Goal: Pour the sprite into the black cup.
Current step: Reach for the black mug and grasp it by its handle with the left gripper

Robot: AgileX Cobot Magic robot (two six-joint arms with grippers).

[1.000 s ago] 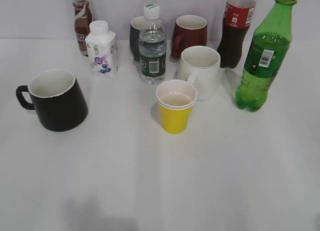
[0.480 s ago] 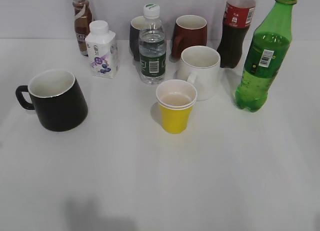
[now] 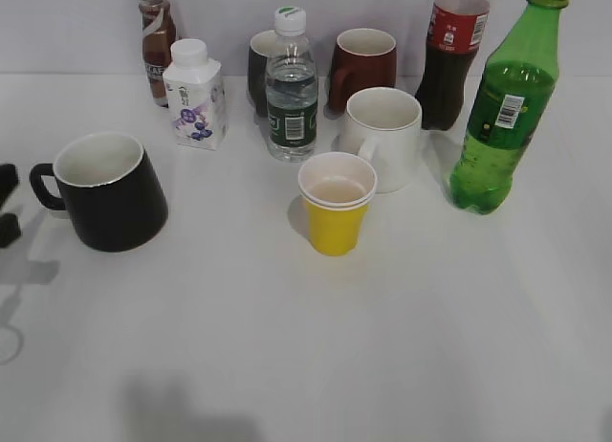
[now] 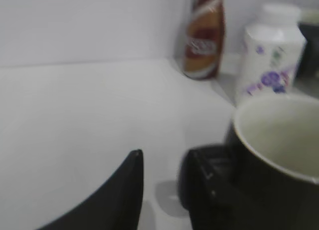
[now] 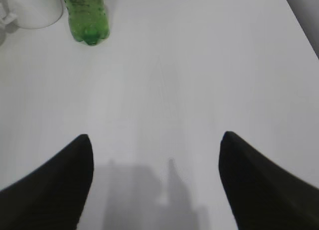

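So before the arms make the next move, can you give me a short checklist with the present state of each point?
1. Sprite stands upright, cap off: ok.
2. Black cup stands upright with its mouth open and looks empty: ok.
3. Left end effector beside the cup's handle: ok, it is at the left edge of the exterior view, not yet touching as far as the pictures show.
4. Right end effector open and facing the sprite: ok, the bottle is ahead but not between the fingers.
5. Path from the sprite to the black cup: not ok, the yellow cup and white mug stand between.
6. Sprite fill level: cannot tell.
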